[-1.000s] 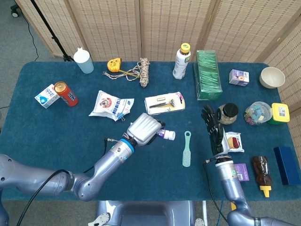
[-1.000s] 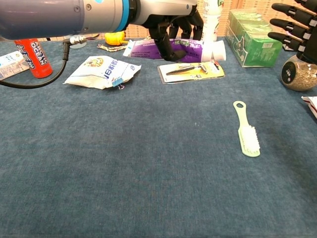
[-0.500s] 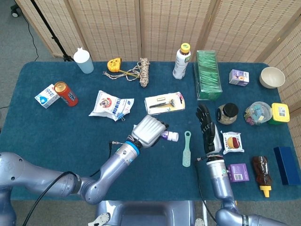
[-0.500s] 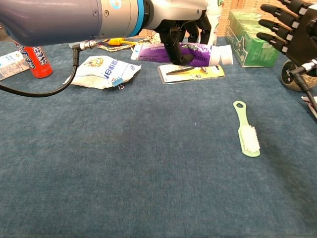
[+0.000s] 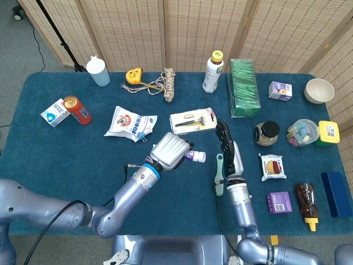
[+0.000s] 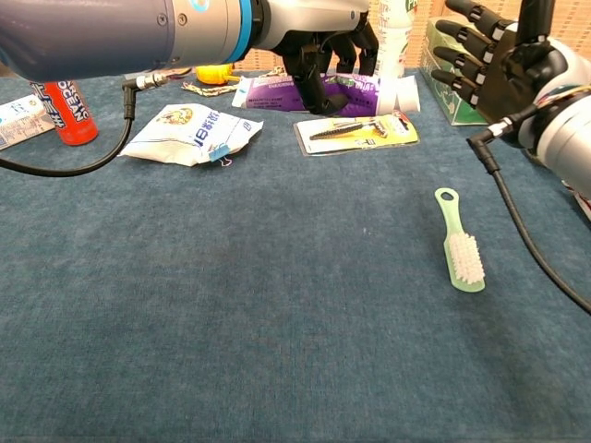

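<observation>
Leftward since the earlier frame, the right hand [image 5: 228, 150] has swept from the jar to hover over the green brush [image 6: 461, 245], fingers spread, holding nothing. Its arm hides part of the brush in the head view. One left hand [image 5: 171, 149] grips one purple tube [image 6: 323, 95], white cap pointing right, lifted well above the bench [image 5: 66, 160]. One razor pack [image 5: 192, 120] lies just behind, one white snack bag [image 5: 131, 123] to its left.
</observation>
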